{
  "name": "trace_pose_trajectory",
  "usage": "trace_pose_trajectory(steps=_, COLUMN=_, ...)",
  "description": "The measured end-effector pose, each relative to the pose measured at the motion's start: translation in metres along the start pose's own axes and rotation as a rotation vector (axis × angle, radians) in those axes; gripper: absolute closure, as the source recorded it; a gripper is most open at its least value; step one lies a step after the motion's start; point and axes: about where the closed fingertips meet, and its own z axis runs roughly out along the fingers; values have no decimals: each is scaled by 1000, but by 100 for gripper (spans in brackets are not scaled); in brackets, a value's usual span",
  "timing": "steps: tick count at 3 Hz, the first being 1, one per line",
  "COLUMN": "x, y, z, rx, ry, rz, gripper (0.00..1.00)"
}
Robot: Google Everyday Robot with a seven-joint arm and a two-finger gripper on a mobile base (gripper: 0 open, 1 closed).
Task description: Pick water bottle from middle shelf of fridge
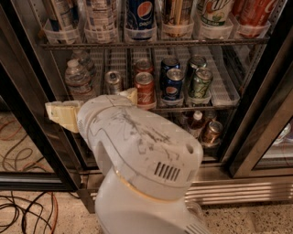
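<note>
Water bottle [77, 78], a clear ribbed plastic one with a white screw cap, stands at the far left of the middle shelf [220, 87], a grey wire rack split into lanes by translucent dividers, inside the fridge [259, 137], a drinks cooler with black-framed glass doors. A second clear bottle [85, 58] stands right behind it in the same lane. To the right along the rack come a silver can [113, 81], two red cola cans [145, 89], two blue cola cans [173, 86] and two green soda cans [200, 82], each pair one behind the other. The robot's white, scuffed arm [137, 151] rises from the bottom edge and covers the front of the shelf's left half. Its gripper [94, 104] sits at the shelf's front edge, just below and in front of the water bottle; one cream finger [62, 114] juts out to the left under the bottle's base and the other shows beside the front red can, so the jaws stand wide apart with nothing clasped between them. Whether the left finger touches the bottle cannot be told. The rack above [151, 43] carries drinks in round clear plastic cups, among them a blue cola can [139, 13]. Below, a white-capped bottle of brownish drink [197, 121] stands by a bronze can [212, 131]. Black and orange cables [23, 210] lie on the speckled floor at the lower left.
</note>
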Motion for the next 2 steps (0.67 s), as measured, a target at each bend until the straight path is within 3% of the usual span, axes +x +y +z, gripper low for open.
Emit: trace_pose_trajectory(steps=2, x=5, y=-23, z=1, rx=97, ry=9, rz=32, gripper=0)
